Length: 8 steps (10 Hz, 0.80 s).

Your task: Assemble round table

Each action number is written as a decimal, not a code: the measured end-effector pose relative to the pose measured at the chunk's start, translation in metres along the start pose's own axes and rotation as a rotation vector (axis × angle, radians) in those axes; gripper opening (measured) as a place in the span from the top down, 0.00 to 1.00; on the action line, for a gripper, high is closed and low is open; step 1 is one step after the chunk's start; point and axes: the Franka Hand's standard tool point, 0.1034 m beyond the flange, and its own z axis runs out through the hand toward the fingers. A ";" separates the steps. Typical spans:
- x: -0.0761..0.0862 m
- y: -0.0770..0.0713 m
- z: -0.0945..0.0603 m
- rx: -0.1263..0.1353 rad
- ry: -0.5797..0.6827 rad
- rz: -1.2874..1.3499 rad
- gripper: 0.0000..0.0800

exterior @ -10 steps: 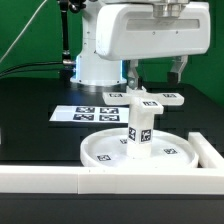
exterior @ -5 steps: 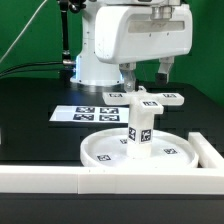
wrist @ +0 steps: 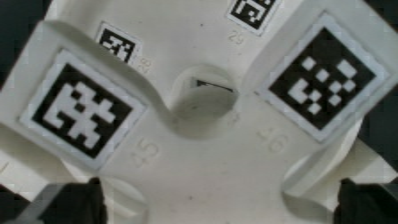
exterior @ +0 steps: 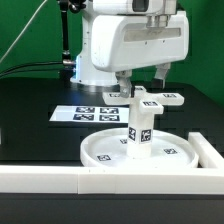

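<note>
Now the robot's two-finger gripper (exterior: 142, 77), jaws spread wide and holding nothing, has moved down over the flat white cross-shaped plastic piece (exterior: 154, 98), which sits atop the short cylindrical post (exterior: 139, 128) standing in the large round rimmed disc (exterior: 100, 150) on the black tabletop (exterior: 30, 110), so that step looks done.

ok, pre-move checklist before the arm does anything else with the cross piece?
1. Post upright on the round disc: ok.
2. Cross-shaped piece sitting on top of the post: ok; fully seated: cannot tell.
3. Gripper above the cross piece, jaws apart and not clamped on it: ok.
4. Jaws straddle the cross piece's centre hub in the wrist view: ok.
5. Disc against the border wall: cannot tell.
</note>
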 end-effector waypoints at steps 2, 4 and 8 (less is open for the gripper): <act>-0.001 0.000 0.002 0.001 -0.002 0.000 0.19; 0.000 0.002 0.005 0.004 -0.008 -0.005 0.19; 0.000 0.003 0.006 0.002 -0.010 -0.006 0.19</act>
